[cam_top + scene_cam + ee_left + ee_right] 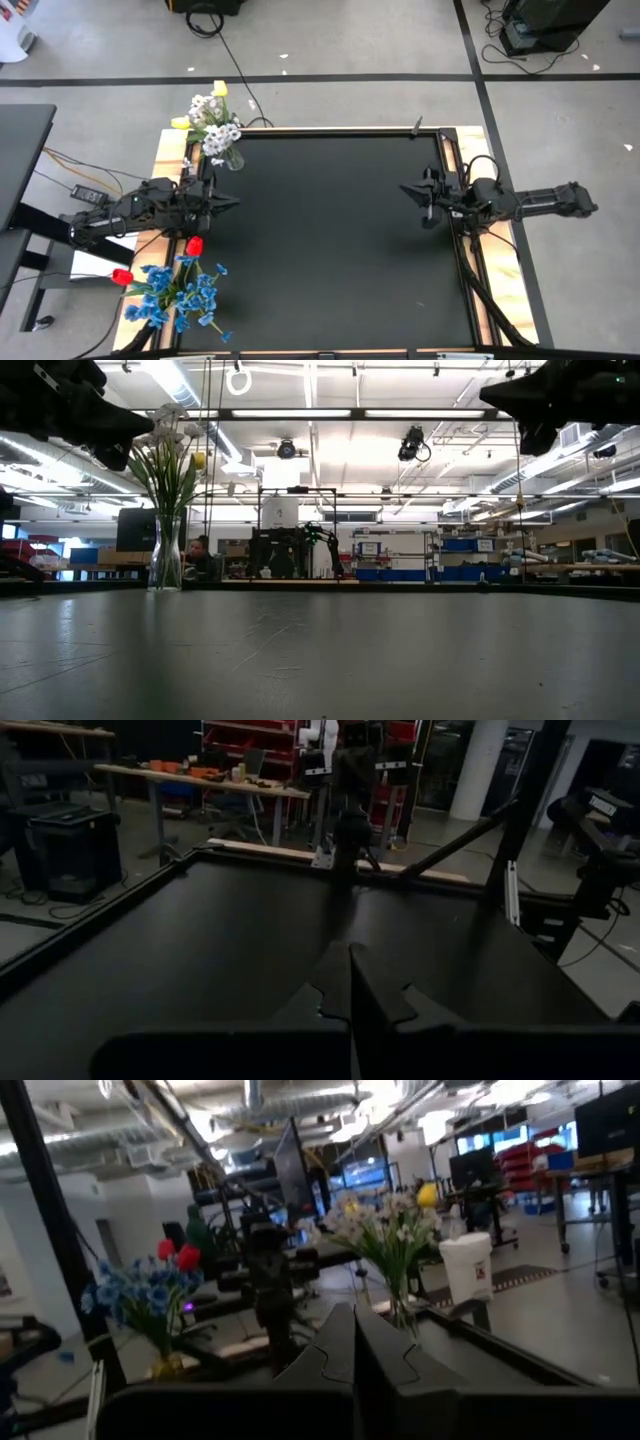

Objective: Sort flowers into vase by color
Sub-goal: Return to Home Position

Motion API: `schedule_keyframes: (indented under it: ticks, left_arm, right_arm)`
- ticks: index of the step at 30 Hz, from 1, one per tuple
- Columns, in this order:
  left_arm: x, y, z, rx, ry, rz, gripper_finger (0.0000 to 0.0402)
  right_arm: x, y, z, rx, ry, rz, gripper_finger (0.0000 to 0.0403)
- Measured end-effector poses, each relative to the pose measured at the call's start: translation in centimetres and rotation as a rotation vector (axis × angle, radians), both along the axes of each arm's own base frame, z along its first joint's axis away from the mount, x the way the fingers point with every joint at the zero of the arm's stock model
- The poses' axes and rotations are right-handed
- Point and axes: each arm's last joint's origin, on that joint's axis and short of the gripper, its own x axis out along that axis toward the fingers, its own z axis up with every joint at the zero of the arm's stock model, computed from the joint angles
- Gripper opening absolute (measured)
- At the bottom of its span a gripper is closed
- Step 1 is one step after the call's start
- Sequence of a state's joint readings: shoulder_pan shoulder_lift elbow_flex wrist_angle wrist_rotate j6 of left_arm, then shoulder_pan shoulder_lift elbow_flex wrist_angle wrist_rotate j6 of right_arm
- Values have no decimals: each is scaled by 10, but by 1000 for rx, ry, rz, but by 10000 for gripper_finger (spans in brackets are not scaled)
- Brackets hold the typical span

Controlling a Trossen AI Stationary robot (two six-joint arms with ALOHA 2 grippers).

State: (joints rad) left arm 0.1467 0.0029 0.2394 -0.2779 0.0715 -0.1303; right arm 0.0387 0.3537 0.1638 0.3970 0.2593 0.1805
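Observation:
A glass vase [233, 157] with white and yellow flowers [212, 117] stands at the table's far left corner; the low view shows this vase [167, 555] upright. A second bunch, blue blossoms [178, 295] with two red tulips [193, 246], stands at the near left corner; its vase is hidden under the blooms. My left gripper [234, 202] hovers shut over the table's left edge, between the two bunches, pointing right. My right gripper [404, 188] hovers shut at the table's right edge, pointing left. Both hold nothing.
The black table top [340, 230] lies bare between the two arms. Wooden frame rails [455, 150] run along the table's sides. Cables trail on the floor beyond the far edge.

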Motion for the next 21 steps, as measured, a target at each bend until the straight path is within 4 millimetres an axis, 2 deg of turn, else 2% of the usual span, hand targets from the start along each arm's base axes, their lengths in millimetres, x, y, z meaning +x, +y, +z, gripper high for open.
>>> schedule_keyframes:
  ticks: [5,13,21]
  left_arm:
    - [0,0,-3,-7,35,0,0]
    - [2,1,-9,0,44,37,0]
    - [10,3,-24,-5,12,56,0]
  right_arm:
    - [-7,-5,-7,-8,36,3,5]
    - [-6,-9,-36,27,56,41,5]
    - [-7,-10,-41,7,14,88,5]
